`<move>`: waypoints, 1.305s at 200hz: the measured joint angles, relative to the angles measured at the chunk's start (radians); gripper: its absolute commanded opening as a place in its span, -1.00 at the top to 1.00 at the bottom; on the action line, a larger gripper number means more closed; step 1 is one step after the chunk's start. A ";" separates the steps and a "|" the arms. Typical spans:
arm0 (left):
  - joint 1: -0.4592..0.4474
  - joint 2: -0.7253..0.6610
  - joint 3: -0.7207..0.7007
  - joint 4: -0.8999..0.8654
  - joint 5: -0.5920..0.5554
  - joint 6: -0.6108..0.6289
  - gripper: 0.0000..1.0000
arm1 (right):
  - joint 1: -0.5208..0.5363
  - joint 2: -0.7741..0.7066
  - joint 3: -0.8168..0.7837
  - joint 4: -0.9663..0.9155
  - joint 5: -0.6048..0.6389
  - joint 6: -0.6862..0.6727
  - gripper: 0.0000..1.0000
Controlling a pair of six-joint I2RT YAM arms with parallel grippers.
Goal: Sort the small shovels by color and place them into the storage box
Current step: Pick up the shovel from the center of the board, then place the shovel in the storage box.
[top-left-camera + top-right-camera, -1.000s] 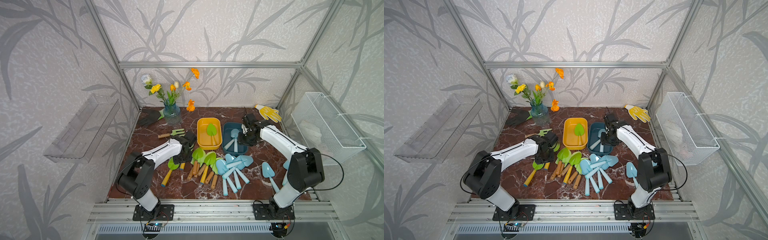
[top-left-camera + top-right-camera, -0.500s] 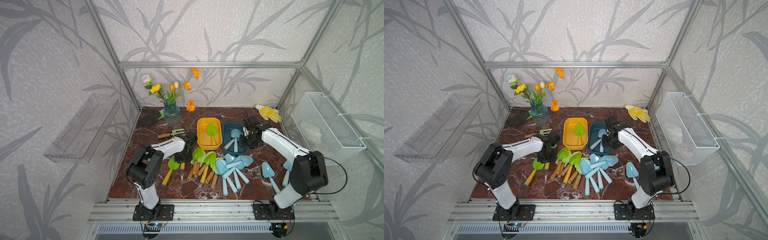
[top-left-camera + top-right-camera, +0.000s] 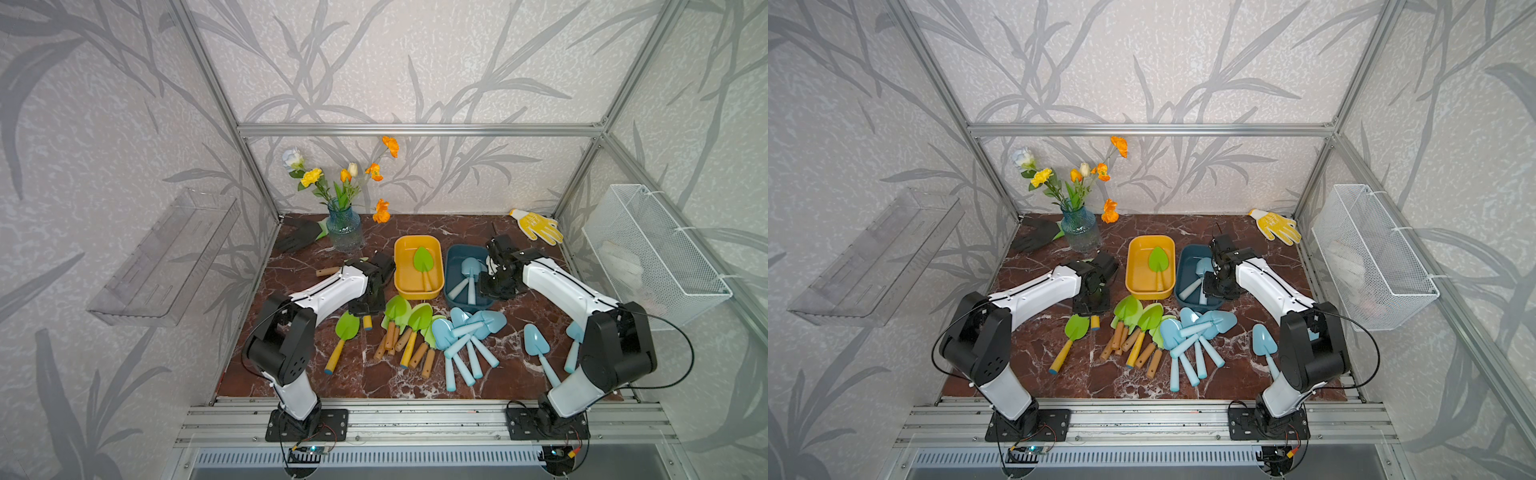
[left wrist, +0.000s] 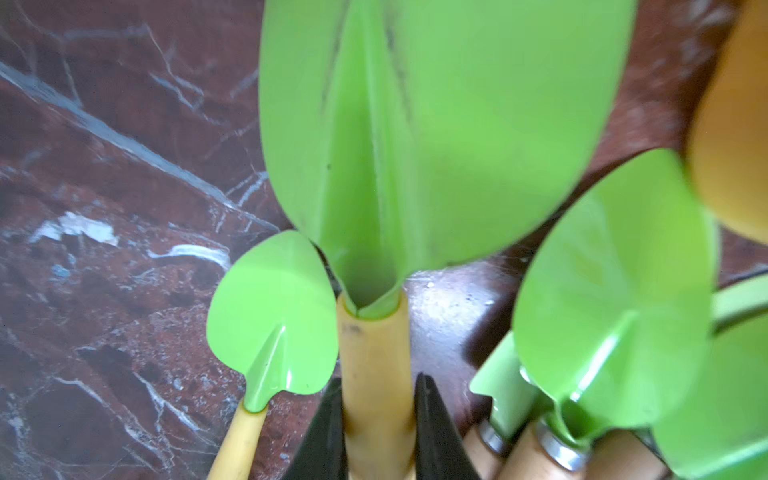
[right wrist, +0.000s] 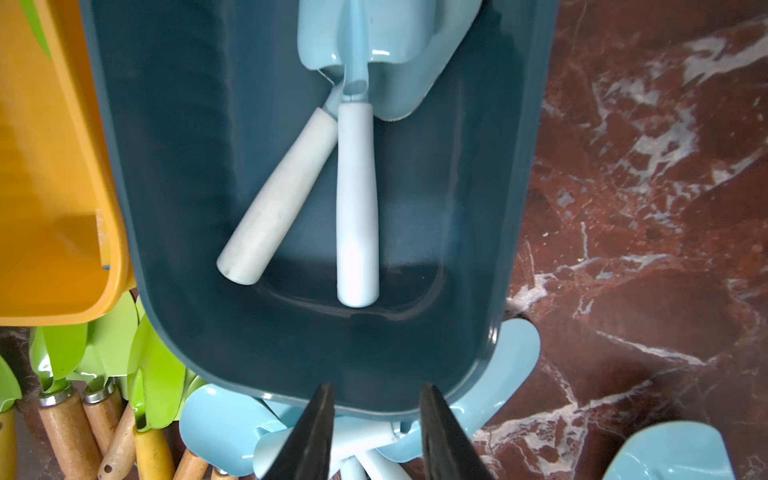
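Observation:
My left gripper (image 4: 376, 415) is shut on the yellow handle (image 4: 376, 374) of a green-bladed shovel (image 4: 436, 124), which hangs just left of the green shovels (image 3: 407, 328) heaped mid-table. In both top views this gripper (image 3: 368, 305) (image 3: 1090, 303) hides the blade. My right gripper (image 5: 374, 415) (image 3: 494, 286) hovers open and empty over the near rim of the dark blue storage box (image 5: 166, 208), which holds two light blue shovels (image 5: 357, 187). The yellow box (image 3: 405, 266) holds one green shovel (image 3: 423, 262). Several blue shovels (image 3: 469, 336) lie in a pile, and two more (image 3: 536, 345) lie to the right.
A lone green shovel (image 3: 345, 332) lies left of the pile. At the back stand a vase of flowers (image 3: 344, 228), a black glove (image 3: 299, 239) and a yellow glove (image 3: 538, 226). A wooden handle (image 3: 328, 272) pokes out behind my left arm. A wire basket (image 3: 652, 257) hangs right.
My left gripper has closed on the yellow handle, and the left arm has shifted a little. The right gripper has drawn back slightly toward the blue box's near edge.

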 measured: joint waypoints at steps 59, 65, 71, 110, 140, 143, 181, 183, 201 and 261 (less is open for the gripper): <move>-0.019 0.108 0.343 -0.039 0.125 0.047 1.00 | 0.000 -0.082 -0.047 0.000 0.013 0.003 0.26; -0.024 0.145 0.386 -0.038 0.135 0.051 1.00 | 0.000 -0.094 -0.054 -0.001 0.016 0.003 0.26; -0.029 0.180 0.425 -0.041 0.144 0.056 1.00 | 0.000 -0.104 -0.060 -0.001 0.019 0.003 0.27; -0.058 0.428 0.653 -0.055 0.185 0.085 0.99 | 0.000 -0.171 -0.121 -0.007 0.035 0.010 0.27; -0.067 0.558 0.758 -0.072 0.203 0.092 0.96 | 0.000 -0.231 -0.163 -0.019 0.045 0.019 0.27; -0.067 0.569 0.766 -0.074 0.206 0.092 0.96 | 0.000 -0.237 -0.166 -0.023 0.046 0.021 0.27; -0.067 0.674 0.867 -0.089 0.233 0.090 0.74 | 0.000 -0.290 -0.204 -0.039 0.067 0.034 0.27; -0.067 0.676 0.870 -0.089 0.234 0.090 0.72 | 0.000 -0.292 -0.206 -0.040 0.068 0.034 0.27; -0.066 0.707 0.903 -0.096 0.246 0.089 0.45 | -0.006 -0.307 -0.227 -0.049 0.078 0.045 0.27; -0.072 0.716 0.941 -0.108 0.261 0.076 0.04 | -0.089 -0.362 -0.306 -0.113 0.122 0.108 0.03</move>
